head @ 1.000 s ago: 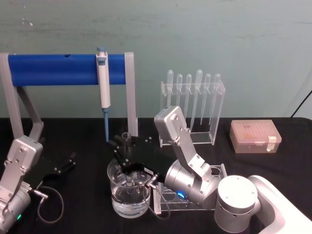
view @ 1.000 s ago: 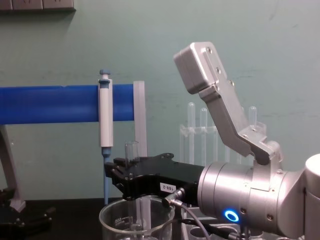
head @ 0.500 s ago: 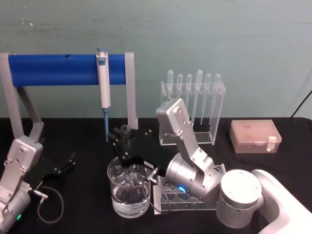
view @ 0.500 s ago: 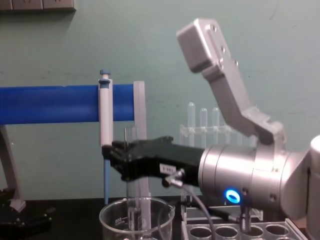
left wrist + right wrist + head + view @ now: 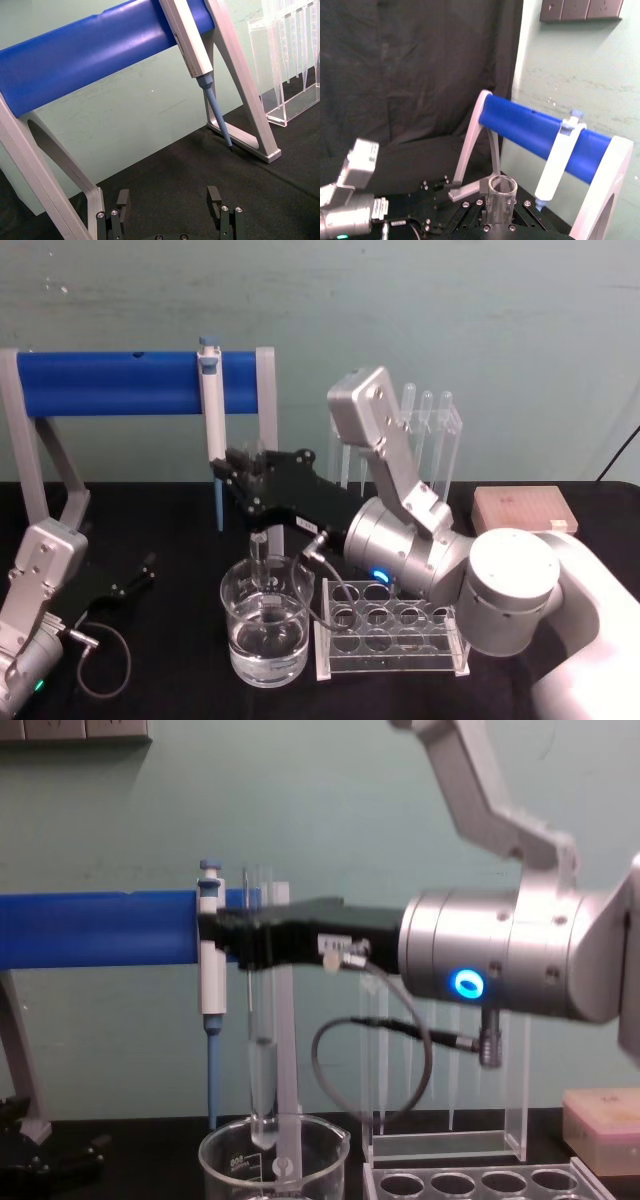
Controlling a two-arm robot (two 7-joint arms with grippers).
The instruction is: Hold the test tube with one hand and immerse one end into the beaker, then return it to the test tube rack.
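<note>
Chest view: right gripper (image 5: 250, 935) reaches across level, clamped on upright test tube (image 5: 260, 1060), tip at beaker (image 5: 272, 1165) rim. Left gripper (image 5: 170, 207) parked, fingers spread.

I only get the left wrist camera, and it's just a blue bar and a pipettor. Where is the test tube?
Observer: The right tool is shut on the test tube near its top and holds it upright.
Operator: Is it in the beaker?
Observer: Its bottom end hangs just inside the rim of the beaker, and it looks to be above the water.
Operator: And where's my arm?
Observer: The left tool sits low on the robot's left, well apart from the beaker.
</note>
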